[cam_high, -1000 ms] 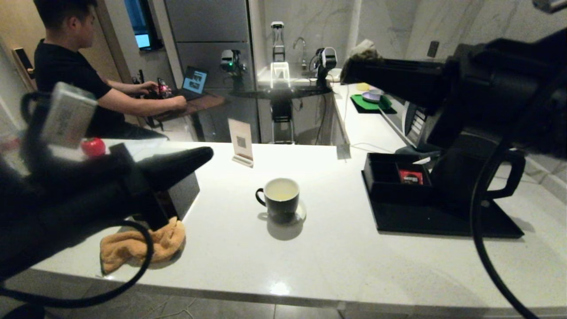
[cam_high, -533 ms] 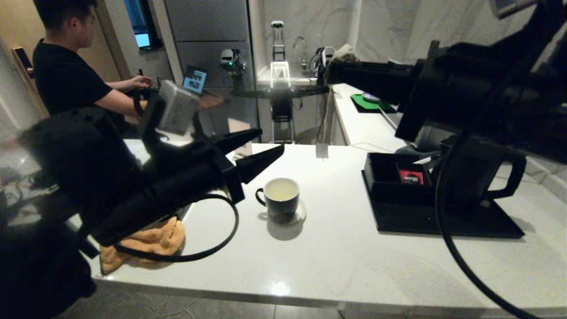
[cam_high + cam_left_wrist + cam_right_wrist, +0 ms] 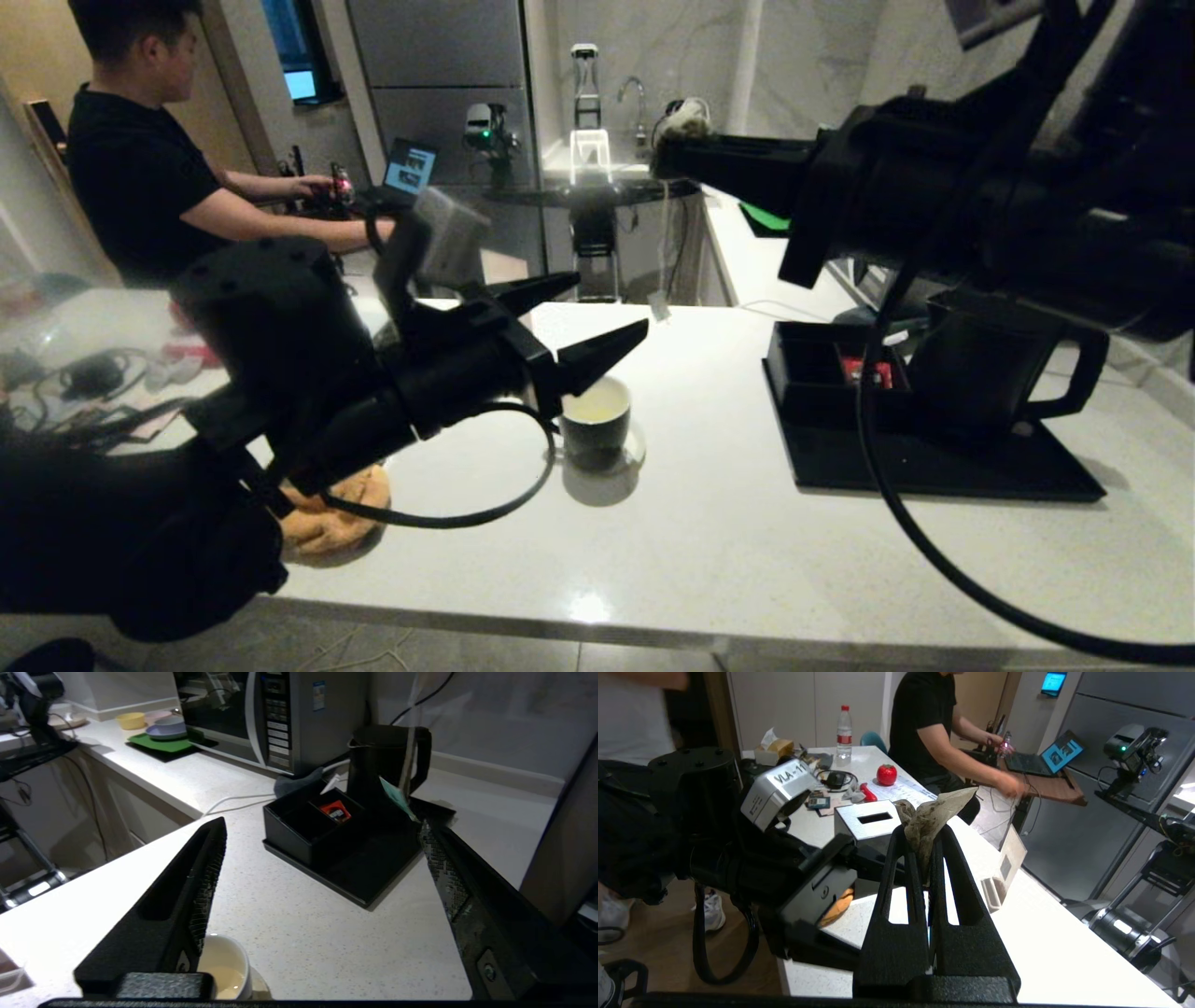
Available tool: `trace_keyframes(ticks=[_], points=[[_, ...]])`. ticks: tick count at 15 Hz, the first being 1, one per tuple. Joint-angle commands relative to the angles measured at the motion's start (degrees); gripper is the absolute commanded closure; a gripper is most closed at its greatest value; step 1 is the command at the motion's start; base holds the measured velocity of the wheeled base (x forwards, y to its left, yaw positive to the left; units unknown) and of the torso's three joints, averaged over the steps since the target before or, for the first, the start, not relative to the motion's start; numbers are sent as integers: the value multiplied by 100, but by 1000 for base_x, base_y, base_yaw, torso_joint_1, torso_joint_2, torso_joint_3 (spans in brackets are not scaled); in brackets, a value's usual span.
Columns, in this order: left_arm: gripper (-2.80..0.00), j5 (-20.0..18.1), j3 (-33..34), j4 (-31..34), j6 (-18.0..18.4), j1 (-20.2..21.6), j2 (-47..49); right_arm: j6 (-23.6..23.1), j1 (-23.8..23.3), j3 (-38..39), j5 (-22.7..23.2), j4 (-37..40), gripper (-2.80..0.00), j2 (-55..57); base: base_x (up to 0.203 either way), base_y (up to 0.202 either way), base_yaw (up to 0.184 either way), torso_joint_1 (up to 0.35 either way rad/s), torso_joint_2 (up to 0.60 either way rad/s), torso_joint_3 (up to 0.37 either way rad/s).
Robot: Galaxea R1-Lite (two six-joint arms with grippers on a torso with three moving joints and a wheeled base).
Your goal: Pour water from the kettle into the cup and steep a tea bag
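Observation:
The cup (image 3: 597, 431) stands mid-counter with pale yellowish water (image 3: 596, 407) inside; it also shows as the cup (image 3: 230, 963) in the left wrist view. My left gripper (image 3: 607, 306) hovers open just above and left of it, hiding its handle. High over the counter behind the cup, my right gripper (image 3: 924, 833) is shut on a brown-flecked tea bag (image 3: 931, 814). The tea bag (image 3: 686, 117) has a string hanging down to a paper tag (image 3: 661, 303). The black kettle (image 3: 980, 364) stands on the black tray (image 3: 934, 467) at the right.
The tray's box holds a red packet (image 3: 864, 371). An orange cloth (image 3: 331, 523) lies at the front left, by a silver tissue box (image 3: 871, 821). A card stand (image 3: 1011, 858) stands behind the cup. A microwave (image 3: 261, 714) is behind the kettle. A person (image 3: 140, 168) sits back left.
My left arm has swung in from the left, bringing its open fingers over the cup. The right gripper has moved left with the tea bag.

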Motion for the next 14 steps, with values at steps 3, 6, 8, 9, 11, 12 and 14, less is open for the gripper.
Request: trace_keyframes(ticks=[3, 6, 8, 9, 11, 12, 14], points=[[-280, -9, -214, -45, 8, -127, 205, -10, 6, 28, 13, -30, 0, 34, 0, 0, 0, 0, 0, 0], [-280, -8, -572, -37, 8, -283, 430, -28, 6, 100, 4, -30, 0, -6, 0, 0, 0, 0, 0, 0], [-280, -9, -622, -45, 33, -371, 531, -28, 14, 124, 4, -30, 0, -46, 0, 0, 0, 0, 0, 0], [-280, -9, -622, -45, 33, -440, 550, -28, 14, 125, 4, -28, 0, -58, 0, 0, 0, 0, 0, 0], [-280, -1, -613, -45, 50, -544, 592, -28, 14, 142, -5, -30, 0, -67, 0, 0, 0, 0, 0, 0], [-280, -2, -622, -46, 51, -553, 618, -37, 14, 151, -5, -30, 0, -69, 0, 0, 0, 0, 0, 0], [-280, -1, -619, -219, 35, -555, 704, -37, 14, 177, -5, -25, 0, -146, 0, 0, 0, 0, 0, 0]])
